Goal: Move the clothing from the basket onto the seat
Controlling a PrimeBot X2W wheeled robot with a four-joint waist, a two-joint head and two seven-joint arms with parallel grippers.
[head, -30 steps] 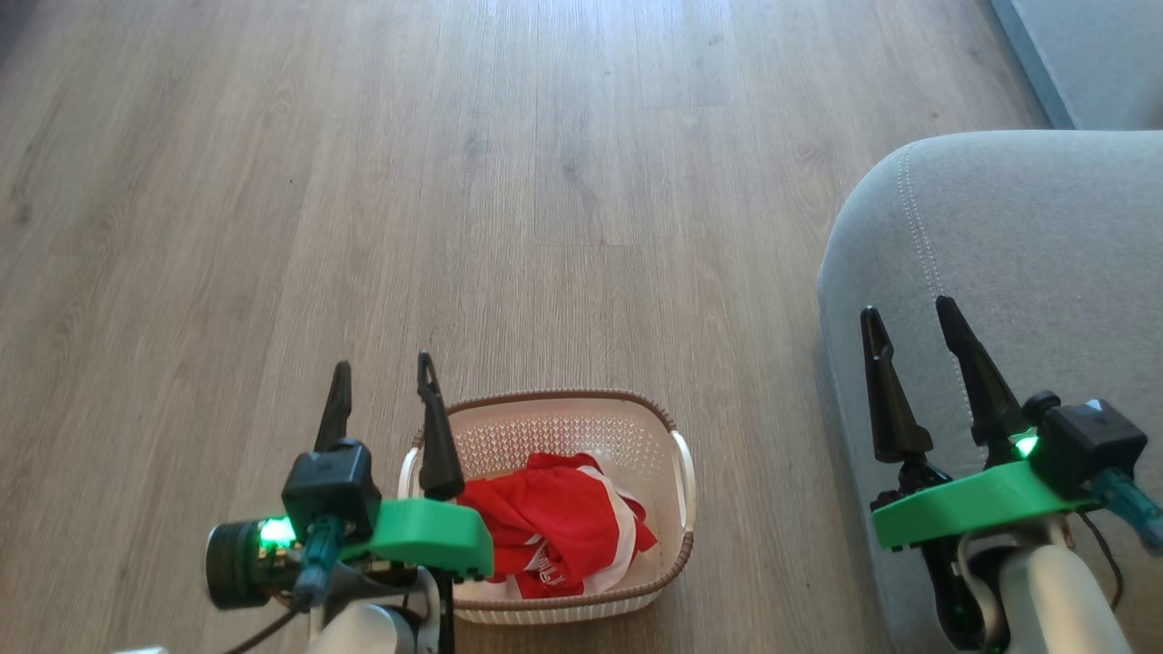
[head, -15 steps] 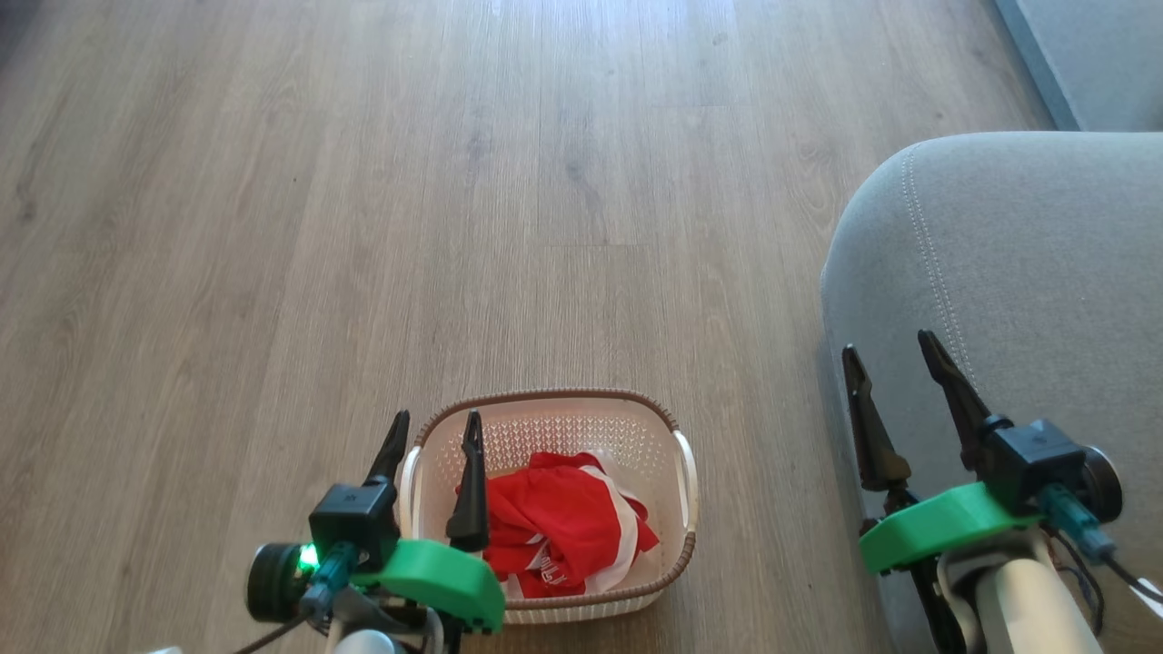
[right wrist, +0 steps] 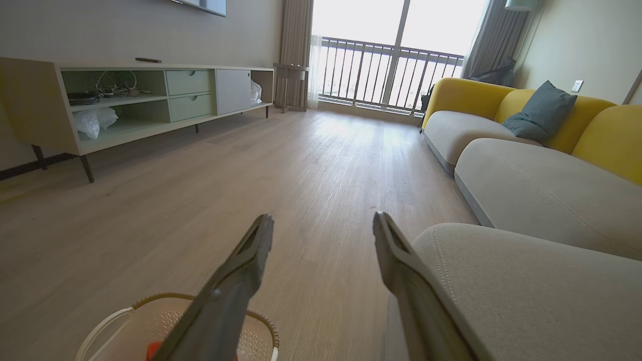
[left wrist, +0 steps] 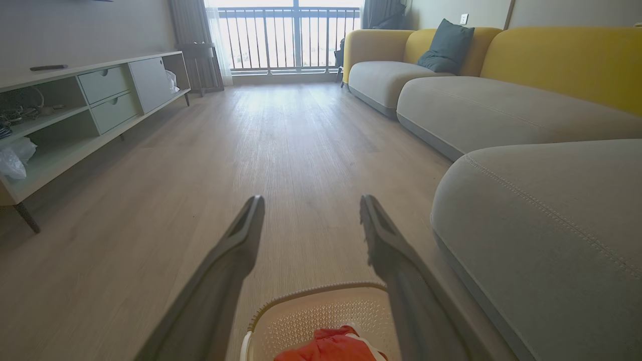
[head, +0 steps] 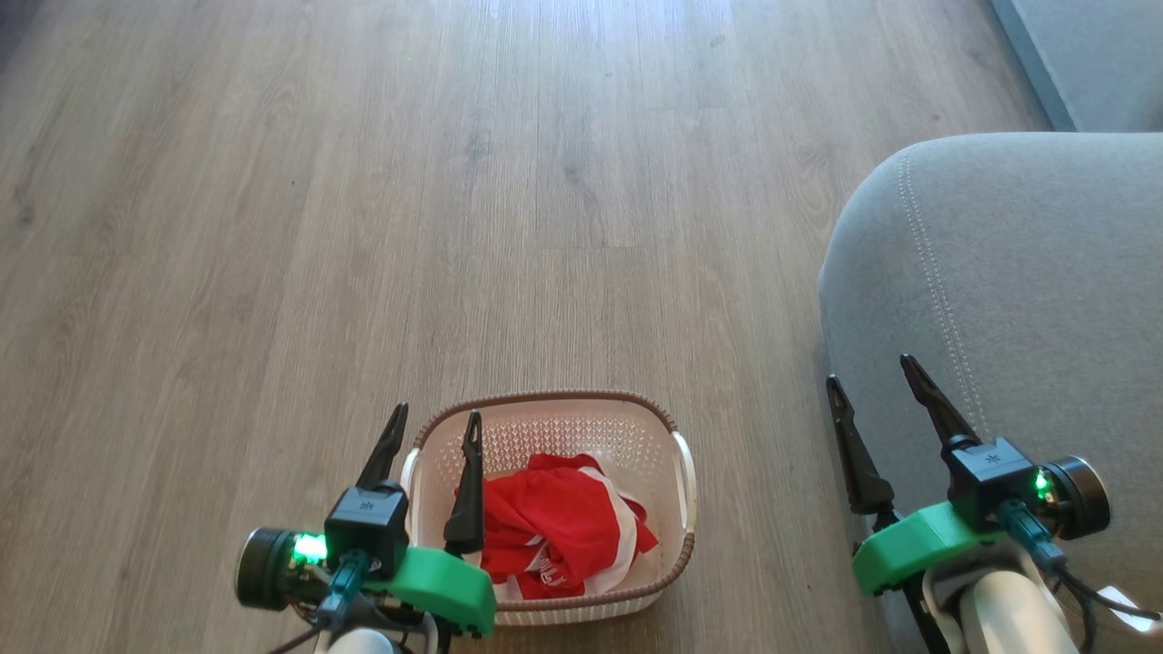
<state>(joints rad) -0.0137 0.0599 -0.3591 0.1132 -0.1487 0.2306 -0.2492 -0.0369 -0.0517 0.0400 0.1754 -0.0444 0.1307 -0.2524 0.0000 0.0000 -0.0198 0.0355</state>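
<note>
The cream-white basket (head: 636, 427) with a brown rim stands on the wood floor at the bottom centre of the head view. The red and white clothing (head: 563, 527) lies bunched inside it. My left gripper (head: 434, 420) hovers open above the basket's left rim, fingers empty. The left wrist view looks past that gripper (left wrist: 311, 200) at the basket's far rim (left wrist: 321, 291) and a bit of red clothing (left wrist: 331, 348). The grey seat (head: 1018, 272) fills the right side. My right gripper (head: 870, 374) hangs open over the seat's left edge, holding nothing. The right wrist view catches its gripper (right wrist: 323, 218), the basket (right wrist: 165, 321) and the seat (right wrist: 526, 296).
Wood floor (head: 454, 182) stretches ahead. A low cabinet with shelves and drawers (right wrist: 150, 95) lines the left wall. More grey sofa cushions with yellow backs (left wrist: 501, 100) run along the right toward a balcony door (left wrist: 286, 35).
Both grippers have drawn back toward the bottom of the head view and sit lower. The left one has shifted right, over the basket's left rim. Basket and clothing have not moved.
</note>
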